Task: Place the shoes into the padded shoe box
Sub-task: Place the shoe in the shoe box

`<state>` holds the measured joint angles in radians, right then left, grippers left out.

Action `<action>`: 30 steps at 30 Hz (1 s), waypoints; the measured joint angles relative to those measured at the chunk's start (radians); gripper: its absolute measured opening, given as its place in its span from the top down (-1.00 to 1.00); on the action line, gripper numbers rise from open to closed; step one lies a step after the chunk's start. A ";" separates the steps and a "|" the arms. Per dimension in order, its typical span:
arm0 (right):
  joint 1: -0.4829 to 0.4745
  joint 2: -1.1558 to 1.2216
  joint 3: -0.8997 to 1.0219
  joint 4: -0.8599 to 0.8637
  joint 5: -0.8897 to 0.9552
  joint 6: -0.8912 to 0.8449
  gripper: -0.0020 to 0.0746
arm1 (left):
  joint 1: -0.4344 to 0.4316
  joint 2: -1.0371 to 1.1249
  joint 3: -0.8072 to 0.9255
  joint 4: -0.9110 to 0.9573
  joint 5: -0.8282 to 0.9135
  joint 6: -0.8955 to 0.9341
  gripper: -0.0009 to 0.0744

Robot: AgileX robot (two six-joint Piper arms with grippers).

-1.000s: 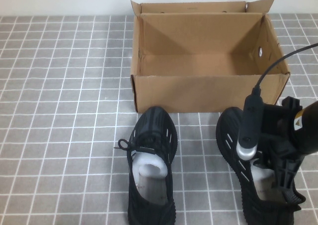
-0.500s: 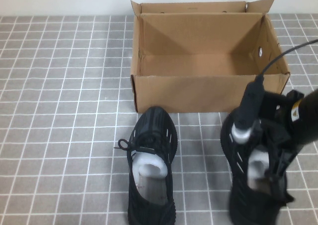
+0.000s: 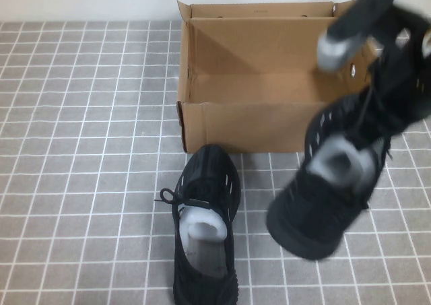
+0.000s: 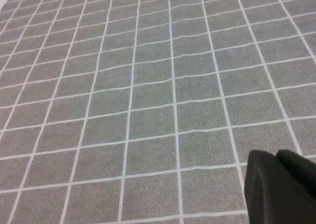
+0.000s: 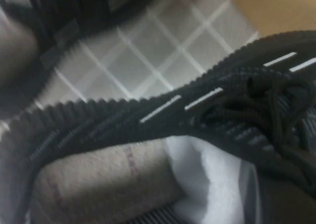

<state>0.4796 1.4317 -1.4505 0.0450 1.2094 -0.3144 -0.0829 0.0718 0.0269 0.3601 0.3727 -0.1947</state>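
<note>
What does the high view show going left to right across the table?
The sneaker resting on the table, then the lifted sneaker held up by the right gripper near the cardboard box's front right corner. The box spans both, so it has no clear place. The left gripper is out of view.

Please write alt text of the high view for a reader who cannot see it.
The right hand holds one black shoe lifted above the grey tiled table, beside the near right corner of the open cardboard shoe box. The other black shoe, stuffed with white paper, lies on the table in front of the box. The left hand is not in this view.
</note>
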 joint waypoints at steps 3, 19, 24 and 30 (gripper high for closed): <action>0.000 0.000 -0.084 0.037 0.020 0.088 0.91 | 0.000 0.000 0.000 0.000 0.000 0.000 0.98; -0.002 0.179 -0.244 -0.073 -0.382 0.647 0.91 | 0.000 -0.033 0.000 0.000 0.002 0.002 0.98; -0.004 0.279 -0.244 -0.174 -0.567 0.847 0.91 | 0.000 -0.068 0.000 0.000 0.005 0.002 0.98; -0.012 0.391 -0.244 -0.271 -0.706 0.976 0.91 | 0.000 -0.068 0.000 0.000 0.006 0.002 0.98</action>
<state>0.4675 1.8231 -1.6941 -0.2265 0.5035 0.6618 -0.0829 0.0036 0.0269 0.3601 0.3791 -0.1927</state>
